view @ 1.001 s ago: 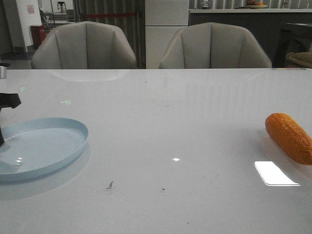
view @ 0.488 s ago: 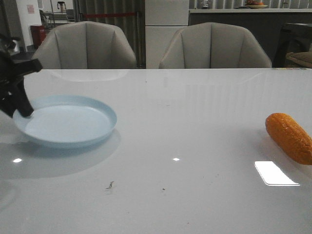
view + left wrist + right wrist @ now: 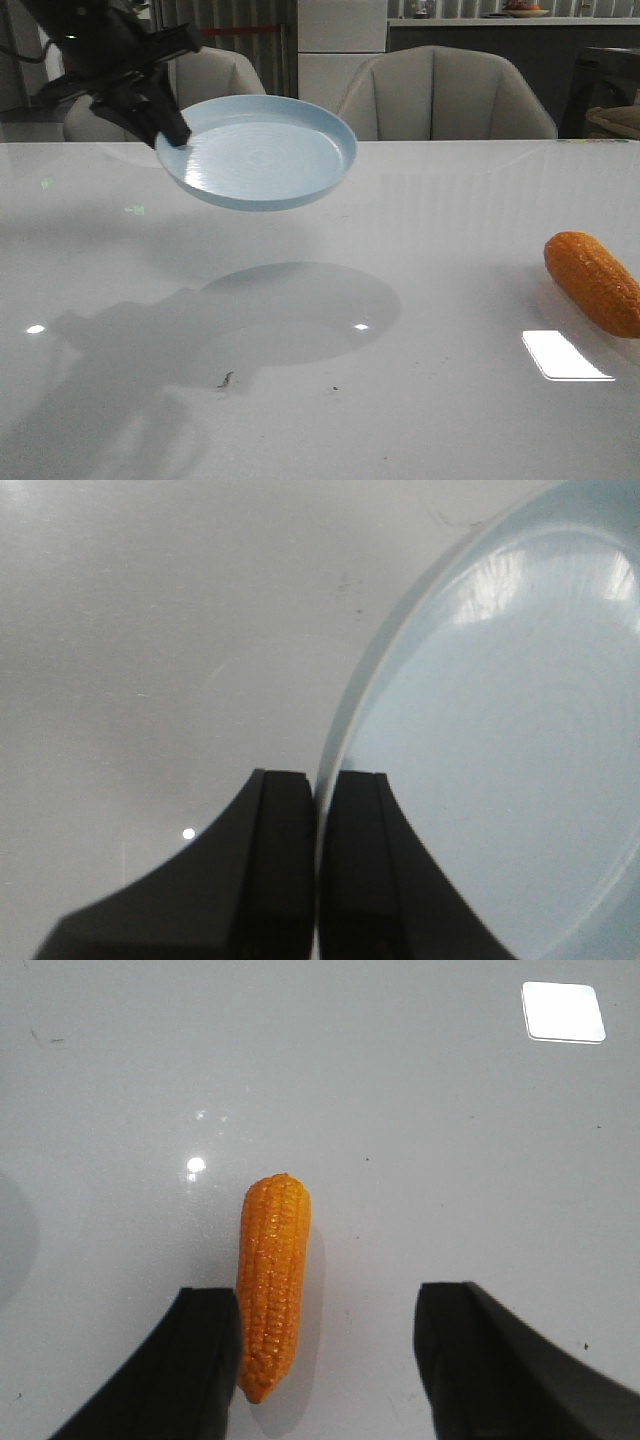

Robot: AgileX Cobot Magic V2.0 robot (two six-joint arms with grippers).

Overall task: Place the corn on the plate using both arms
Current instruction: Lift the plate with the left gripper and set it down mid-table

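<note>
The left gripper [image 3: 172, 132] pinches the rim of the plate [image 3: 262, 150] between closed fingers [image 3: 285, 865] and holds it in the air, tilted, above the table's [image 3: 420, 250] far-left part. The corn [image 3: 592, 283] lies at the right edge — well below the right gripper's [image 3: 330, 1335] part-open fingers.

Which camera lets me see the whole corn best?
The right wrist view: the whole corn lies on the white table, kernels clear, well below the open right hand. The front view cuts off its end at the picture's edge. The left wrist view shows no corn.
</note>
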